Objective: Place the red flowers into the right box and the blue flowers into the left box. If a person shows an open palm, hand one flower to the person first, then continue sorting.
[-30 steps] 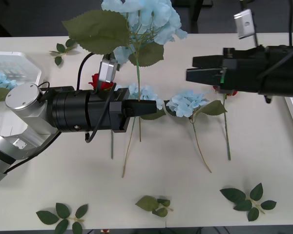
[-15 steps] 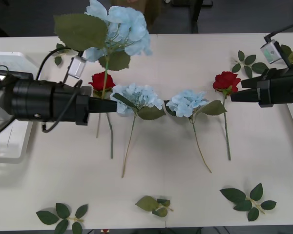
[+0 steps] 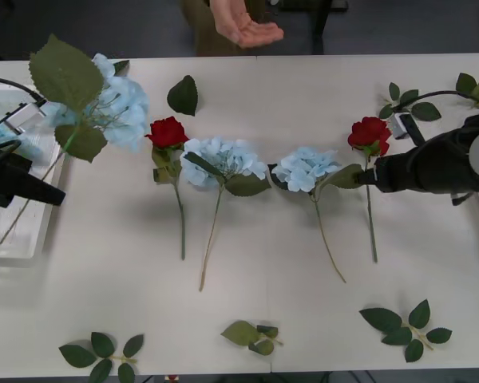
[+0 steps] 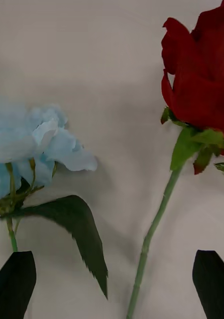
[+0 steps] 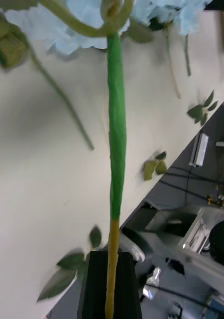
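The left gripper [image 3: 52,197] pinches a blue flower [image 3: 116,108] by its stem, head raised beside the left box [image 3: 20,247]. The right gripper [image 3: 366,180], fingers spread, straddles a red flower [image 3: 370,133]. Two roses and two hydrangeas lie between the grippers. A person's hand [image 3: 243,25] shows an open palm.
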Tool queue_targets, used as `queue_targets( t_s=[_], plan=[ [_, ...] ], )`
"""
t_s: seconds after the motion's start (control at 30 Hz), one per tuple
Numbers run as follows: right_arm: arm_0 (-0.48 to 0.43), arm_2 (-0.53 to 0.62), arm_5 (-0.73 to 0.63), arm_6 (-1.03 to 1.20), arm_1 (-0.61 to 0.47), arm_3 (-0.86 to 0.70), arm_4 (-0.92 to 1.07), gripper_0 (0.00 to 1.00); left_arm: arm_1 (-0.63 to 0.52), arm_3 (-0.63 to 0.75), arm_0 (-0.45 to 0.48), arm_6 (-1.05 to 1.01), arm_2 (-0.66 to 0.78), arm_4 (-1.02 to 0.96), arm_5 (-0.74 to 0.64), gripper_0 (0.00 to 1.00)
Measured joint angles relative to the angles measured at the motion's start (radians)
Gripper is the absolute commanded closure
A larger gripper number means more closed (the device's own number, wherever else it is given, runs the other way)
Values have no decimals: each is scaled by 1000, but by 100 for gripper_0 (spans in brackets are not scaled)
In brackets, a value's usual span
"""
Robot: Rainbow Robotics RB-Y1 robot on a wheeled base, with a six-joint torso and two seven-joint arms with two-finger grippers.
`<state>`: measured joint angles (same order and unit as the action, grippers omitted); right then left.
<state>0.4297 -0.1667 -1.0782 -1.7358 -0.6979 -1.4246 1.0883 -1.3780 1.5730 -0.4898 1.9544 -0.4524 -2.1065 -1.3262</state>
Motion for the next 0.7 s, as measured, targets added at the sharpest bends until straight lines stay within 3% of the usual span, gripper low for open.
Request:
queue_targets(
  t_s=[0.27, 0.47, 0.7],
  plan=[
    [105, -1, 48, 142, 141, 136, -188, 9, -66, -163, -3, -5, 0, 81, -87, 100],
    [170, -1, 74, 142, 151, 232, -210, 9, -99, -251, -4, -81, 0, 112, -100, 100],
    [181, -1, 66, 142, 140, 253, -260, 9, -133, -363, -4, -104, 15, 133, -106, 100]
  ],
)
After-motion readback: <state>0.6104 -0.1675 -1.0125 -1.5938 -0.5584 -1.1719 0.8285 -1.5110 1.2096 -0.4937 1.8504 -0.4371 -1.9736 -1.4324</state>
